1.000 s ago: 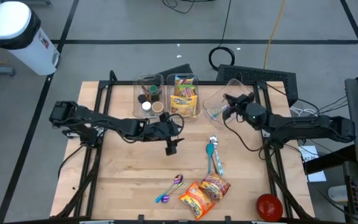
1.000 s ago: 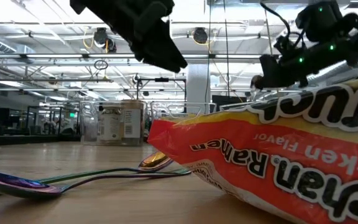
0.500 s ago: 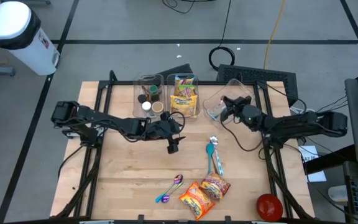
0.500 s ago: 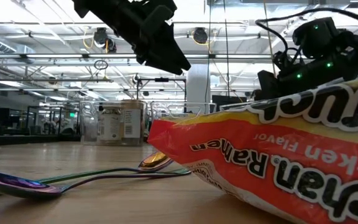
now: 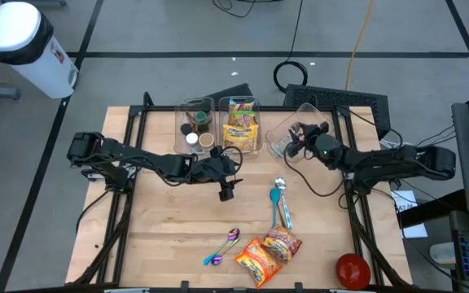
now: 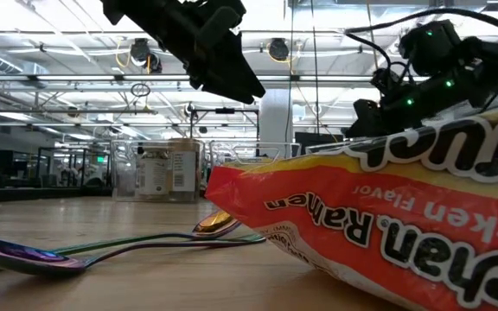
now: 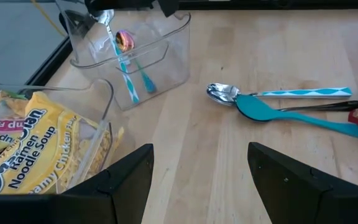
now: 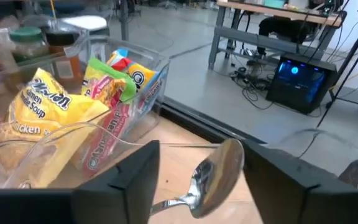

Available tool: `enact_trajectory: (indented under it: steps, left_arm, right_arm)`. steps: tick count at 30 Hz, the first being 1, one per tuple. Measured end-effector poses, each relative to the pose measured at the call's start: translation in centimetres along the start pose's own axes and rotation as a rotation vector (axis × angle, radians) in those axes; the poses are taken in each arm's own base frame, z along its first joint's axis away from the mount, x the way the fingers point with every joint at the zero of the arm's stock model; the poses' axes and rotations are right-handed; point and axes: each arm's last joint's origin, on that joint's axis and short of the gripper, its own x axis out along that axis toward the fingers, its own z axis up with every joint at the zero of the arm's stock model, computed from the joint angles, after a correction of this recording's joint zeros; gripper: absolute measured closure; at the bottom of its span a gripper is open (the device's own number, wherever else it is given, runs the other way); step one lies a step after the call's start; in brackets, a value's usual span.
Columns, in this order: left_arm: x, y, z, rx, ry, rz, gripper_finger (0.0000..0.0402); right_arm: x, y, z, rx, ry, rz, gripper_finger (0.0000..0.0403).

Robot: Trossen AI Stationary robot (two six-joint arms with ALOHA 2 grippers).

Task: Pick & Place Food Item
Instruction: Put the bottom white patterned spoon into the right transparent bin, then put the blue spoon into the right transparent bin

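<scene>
Two ramen packs (image 5: 259,262) (image 5: 283,242) lie flat near the table's front edge; one fills the low view (image 6: 379,225). More ramen packs stand in the middle clear bin (image 5: 241,122). My left gripper (image 5: 225,191) hovers open over the table's middle, nothing between its fingers (image 7: 123,180). My right gripper (image 5: 295,142) stands open at the tilted clear bin (image 5: 277,140) at the far right. A silver spoon (image 8: 219,171) stands between its fingers, bowl up. My right gripper has the silver spoon's bowl (image 8: 222,163) in the gap between its spread fingers (image 8: 291,180), close to one of them. I cannot tell whether it touches the spoon.
A bin of jars (image 5: 194,122) stands left of the ramen bin. Teal and silver spoons (image 5: 279,203) lie right of centre, a rainbow spoon (image 5: 226,242) near the front. A red round thing (image 5: 352,268) sits at the near right corner. Other spoons (image 7: 129,74) lean inside the tilted bin.
My right gripper has sunk and gone a little toward the table's left, closer to the tilted clear bin.
</scene>
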Motion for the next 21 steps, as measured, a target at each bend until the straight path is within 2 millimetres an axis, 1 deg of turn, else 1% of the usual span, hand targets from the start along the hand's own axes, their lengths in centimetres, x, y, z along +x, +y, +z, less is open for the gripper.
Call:
enact_trajectory:
  steps: [3, 6, 13, 15, 19, 21]
  left_arm:
    - [0.0, 0.0, 0.0, -0.001, 0.000, 0.000, 0.0133]
    - [0.0, 0.0, 0.0, -0.002, 0.000, 0.000, 0.0133]
    - [0.0, 0.0, 0.0, -0.005, 0.002, 0.000, 0.0133]
    - [0.0, 0.0, -0.1, -0.007, 0.007, -0.001, 0.0133]
    - [-0.1, -0.4, -0.4, -0.050, 0.032, -0.008, 0.0133]
    - [-0.2, -0.7, -0.7, -0.052, 0.069, -0.063, 0.0133]
  right_arm:
    - [0.3, 0.3, 1.3, -0.051, 0.049, -0.003, 0.0159]
    - [0.5, 0.6, 3.3, -0.085, 0.097, -0.006, 0.0138]
    - [-0.1, 0.9, 7.8, -0.120, 0.151, 0.004, 0.0112]
    - [-0.6, 1.2, 8.6, -0.116, 0.137, 0.027, 0.0111]
    - [-2.0, 2.1, 9.0, -0.112, 0.104, 0.099, 0.0114]
    - [-2.8, 2.6, 9.1, -0.091, 0.096, 0.140, 0.0117]
